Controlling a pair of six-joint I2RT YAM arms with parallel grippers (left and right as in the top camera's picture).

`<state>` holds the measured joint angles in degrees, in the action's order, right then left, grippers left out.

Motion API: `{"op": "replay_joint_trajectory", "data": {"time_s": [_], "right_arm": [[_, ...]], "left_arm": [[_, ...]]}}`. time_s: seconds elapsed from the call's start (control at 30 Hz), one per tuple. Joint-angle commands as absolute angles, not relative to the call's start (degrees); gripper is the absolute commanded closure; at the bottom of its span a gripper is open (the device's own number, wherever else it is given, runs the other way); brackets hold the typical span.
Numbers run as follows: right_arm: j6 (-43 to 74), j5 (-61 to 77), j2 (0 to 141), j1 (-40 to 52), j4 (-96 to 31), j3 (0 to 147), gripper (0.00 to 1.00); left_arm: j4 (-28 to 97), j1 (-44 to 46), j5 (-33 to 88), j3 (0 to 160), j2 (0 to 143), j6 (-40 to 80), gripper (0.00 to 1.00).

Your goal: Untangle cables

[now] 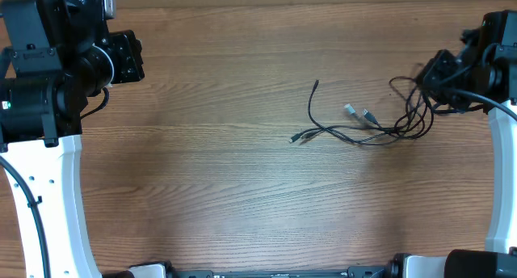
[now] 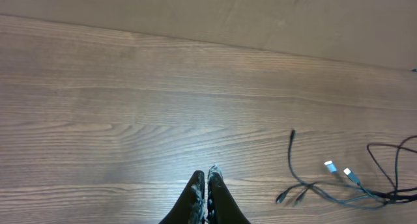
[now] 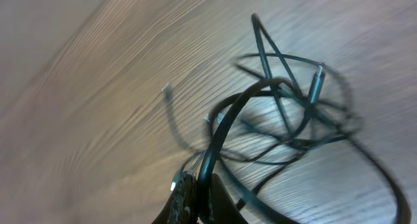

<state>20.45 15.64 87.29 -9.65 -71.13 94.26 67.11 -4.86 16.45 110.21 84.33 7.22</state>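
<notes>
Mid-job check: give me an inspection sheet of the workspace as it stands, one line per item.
Surface: wood-grain table, no spills seen.
Job's things: cables tangled on the right side, loose strands trailing toward the centre; two pale plug ends lie beside the knot.
Clutter: nothing seen.
Grippers: left gripper shut, empty, over bare wood away from the tangle; right gripper shut, apparently on a strand of the tangle, though that view is blurred.
Cables: black cord runs along the left arm, apart from the tangle.
Surroundings: plain tan panel beyond the table's far edge.
</notes>
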Motion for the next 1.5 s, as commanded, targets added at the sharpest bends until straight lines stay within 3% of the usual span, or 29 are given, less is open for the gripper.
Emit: {"op": "replay_joint_trajectory", "data": {"time_s": [0.0, 0.23, 0.37, 0.43, 0.5, 0.6, 0.7, 1.0, 1.47], "right_arm": [[12.1, 26.0, 86.76, -6.72, -70.87, 94.48, 0.96], [8.4, 34.94, 86.74, 8.32, -68.23, 96.68, 0.96], [8.73, 35.62, 86.74, 13.61, -67.51, 104.51, 0.96], [17.02, 29.65, 86.74, 13.87, -67.42, 108.57, 0.96], [27.55, 18.76, 86.74, 13.87, -67.37, 110.61, 0.96], [30.04, 15.73, 87.13, 13.87, -66.48, 110.63, 0.96], [30.85, 17.23, 88.33, 13.87, -67.99, 110.63, 0.96], [39.27, 16.08, 90.0, 13.87, -70.39, 110.59, 0.96], [39.22, 15.49, 90.28, 13.87, -70.39, 105.95, 0.96]], "left_arm": [[66.98, -3.51, 18.41, 110.85, 83.72, 4.21, 0.96], [66.85, -1.61, 23.64, 110.85, 84.9, 4.21, 0.96], [66.76, -1.39, 34.37, 110.85, 85.89, 0.97, 0.96], [66.89, -0.8, 41.6, 110.83, 86.46, -3.25, 0.94], [67.26, 0.12, 45.12, 110.83, 86.96, -5.82, 0.84], [67.29, 1.8, 45.06, 110.78, 87.68, -6.31, 0.68], [67.53, 4.99, 45.04, 110.78, 88.6, -8.71, 0.61], [70.61, 7.75, 44.18, 110.74, 90.85, -8.78, 0.53], [75.72, 10.28, 42.89, 110.72, 96.27, -9.23, 0.55]]}}
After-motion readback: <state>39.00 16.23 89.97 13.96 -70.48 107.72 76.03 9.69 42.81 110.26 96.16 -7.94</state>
